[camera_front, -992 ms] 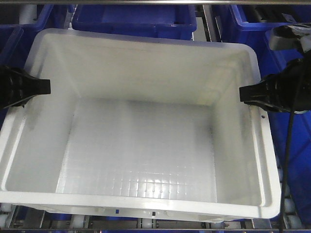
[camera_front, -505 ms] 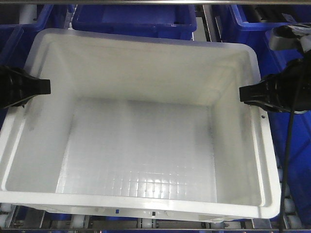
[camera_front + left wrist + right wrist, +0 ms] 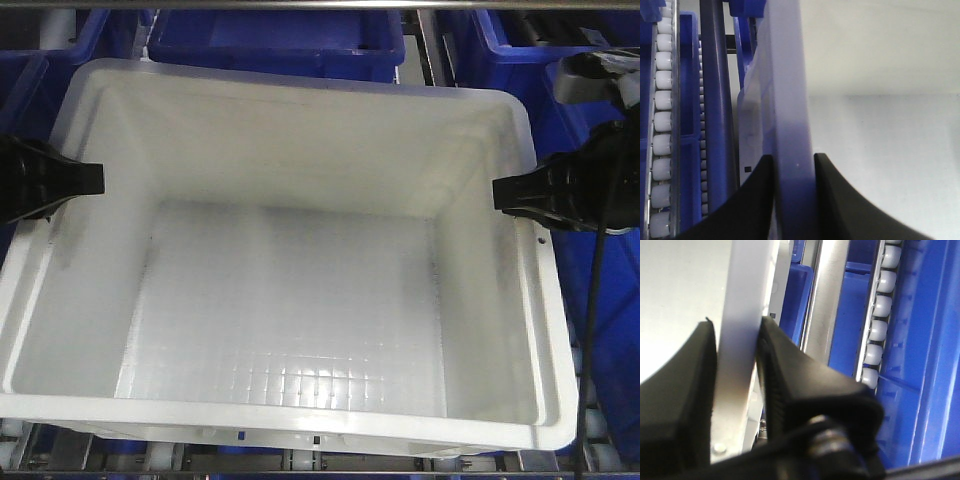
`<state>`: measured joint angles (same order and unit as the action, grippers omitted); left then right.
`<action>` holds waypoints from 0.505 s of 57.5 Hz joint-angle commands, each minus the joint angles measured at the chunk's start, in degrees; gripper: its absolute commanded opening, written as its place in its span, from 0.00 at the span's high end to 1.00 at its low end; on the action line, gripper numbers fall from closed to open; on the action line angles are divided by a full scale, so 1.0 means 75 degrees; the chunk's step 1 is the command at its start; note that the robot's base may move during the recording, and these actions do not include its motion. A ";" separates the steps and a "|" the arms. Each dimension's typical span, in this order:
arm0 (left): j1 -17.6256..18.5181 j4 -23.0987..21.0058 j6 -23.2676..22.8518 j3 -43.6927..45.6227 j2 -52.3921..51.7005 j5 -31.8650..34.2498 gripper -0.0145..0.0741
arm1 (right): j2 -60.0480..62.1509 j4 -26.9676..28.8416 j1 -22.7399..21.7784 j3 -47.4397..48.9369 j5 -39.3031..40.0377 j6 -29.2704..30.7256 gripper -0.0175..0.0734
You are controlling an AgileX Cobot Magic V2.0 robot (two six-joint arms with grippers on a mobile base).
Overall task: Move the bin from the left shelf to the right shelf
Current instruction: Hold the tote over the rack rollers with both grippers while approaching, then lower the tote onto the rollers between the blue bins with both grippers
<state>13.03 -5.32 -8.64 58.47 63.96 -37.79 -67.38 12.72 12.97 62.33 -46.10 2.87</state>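
White plastic bin (image 3: pixel 290 300) is clamped by its side rims: left gripper (image 3: pixel 794 172) and right gripper (image 3: pixel 737 335) jaws are closed on them.

Matte black tapered jaws, with a black cable (image 3: pixel 592 300) trailing the right arm.

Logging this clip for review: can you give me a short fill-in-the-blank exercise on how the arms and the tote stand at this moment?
1. The left gripper pinches the bin's ____ between its fingers.
2. The bin holds ____.
3. The totes behind the bin are coloured ____.
4. In the right wrist view, the right gripper is ____ on the bin's wall.

Missing words: rim; nothing; blue; shut
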 commanded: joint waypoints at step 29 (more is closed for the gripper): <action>0.0018 -0.0076 0.0106 0.0287 0.0087 0.0585 0.84 | 0.0234 -0.0049 -0.0059 0.0324 0.1235 0.0152 0.81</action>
<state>13.03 -5.61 -8.83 58.47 65.14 -39.43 -67.38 12.26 12.97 62.33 -44.92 2.87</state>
